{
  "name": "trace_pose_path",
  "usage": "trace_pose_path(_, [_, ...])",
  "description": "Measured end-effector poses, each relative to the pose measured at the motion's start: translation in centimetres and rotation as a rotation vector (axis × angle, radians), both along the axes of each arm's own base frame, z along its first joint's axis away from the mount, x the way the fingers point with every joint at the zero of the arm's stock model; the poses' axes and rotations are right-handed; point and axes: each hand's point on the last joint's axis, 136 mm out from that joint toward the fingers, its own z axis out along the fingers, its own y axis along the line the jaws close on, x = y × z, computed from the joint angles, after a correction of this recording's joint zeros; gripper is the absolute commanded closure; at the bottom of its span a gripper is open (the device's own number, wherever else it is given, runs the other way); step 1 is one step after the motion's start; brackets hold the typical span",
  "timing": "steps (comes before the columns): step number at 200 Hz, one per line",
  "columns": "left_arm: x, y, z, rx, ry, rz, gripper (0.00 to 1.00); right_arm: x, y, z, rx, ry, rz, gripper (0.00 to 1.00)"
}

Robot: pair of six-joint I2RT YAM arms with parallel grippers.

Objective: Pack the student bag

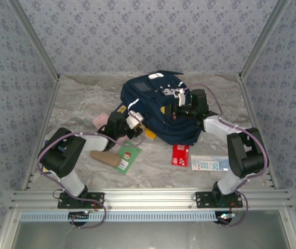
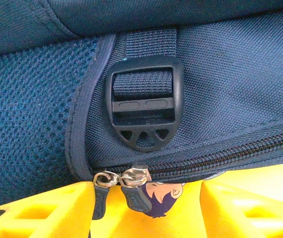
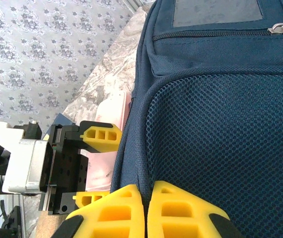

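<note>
Navy fabric took up the middle of the marbled table [image 1: 80, 104]: the student bag [image 1: 175, 129] lay flat toward the far side, its grey panel facing up.

At the bag's near left corner, the left gripper [image 1: 123, 115] had its claw about half open. On the left wrist camera, its yellow fingers [image 2: 37, 210] stood apart below the zip, with the two zipper pulls [image 2: 131, 186] just ahead of the gap. A yellow surface printed with a dark-haired cartoon head [image 2: 164, 196] showed between the fingers; I could not tell whether they pressed on it. Above the zip, a black strap buckle [image 2: 144, 106] lay flat against the student bag [image 2: 231, 74].

On top of the bag, toward its right, the right gripper [image 1: 167, 108] had its claw closed. Its own camera showed the right gripper [image 3: 145, 198] with both pads together, pinching the seam where the mesh pocket [image 3: 221, 148] met the side of the student bag [image 3: 134, 148]. Left of the bag in that view was the left gripper [image 3: 109, 166], with a plain gap between its fingers.

Loose on the table lay a pink case [image 1: 101, 120] left of the bag, and a brown pouch [image 1: 105, 157] touching a green card [image 1: 129, 157] nearer the arms. A red packet [image 1: 180, 154] lay near the bag's near edge, and a white-and-blue slip [image 1: 210, 164] just to its right.
</note>
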Motion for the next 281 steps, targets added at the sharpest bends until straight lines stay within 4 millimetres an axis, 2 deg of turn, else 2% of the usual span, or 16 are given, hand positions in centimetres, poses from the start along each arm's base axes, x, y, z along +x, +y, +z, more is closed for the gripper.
trace_pose_path(48, [0.2, -0.1, -0.2, 0.021, 0.011, -0.005, 0.55, -0.2, 0.3, 0.0, 0.015, 0.015, -0.002, 1.0])
trace_pose_path(77, [0.9, -0.2, -0.3, 0.048, 0.015, 0.002, 0.69, -0.2, 0.6, 0.2, 0.028, 0.025, -0.004, 1.0])
trace_pose_path(124, [1.6, -0.1, -0.6, 0.091, 0.028, 0.016, 1.0, -0.7, 1.5, 0.3, 0.035, 0.042, 0.003, 1.0])
trace_pose_path(173, [1.3, 0.1, -1.1, 0.117, 0.061, 0.009, 1.0, -0.5, 1.8, 0.2, 0.017, 0.053, -0.014, 1.0])
trace_pose_path(203, [0.3, 0.0, -1.0, 0.11, 0.106, -0.013, 1.0, 0.0, 1.8, 0.6, 0.002, 0.062, -0.033, 1.0])
trace_pose_path(251, [-1.5, -0.8, 0.6, 0.038, 0.188, -0.066, 1.0, 1.3, 2.1, 0.9, 0.001, 0.072, -0.061, 1.0])
trace_pose_path(281, [-1.7, -0.6, 2.2, 0.0, 0.195, -0.057, 1.0, 1.5, 2.0, 1.1, 0.009, 0.084, -0.067, 1.0])
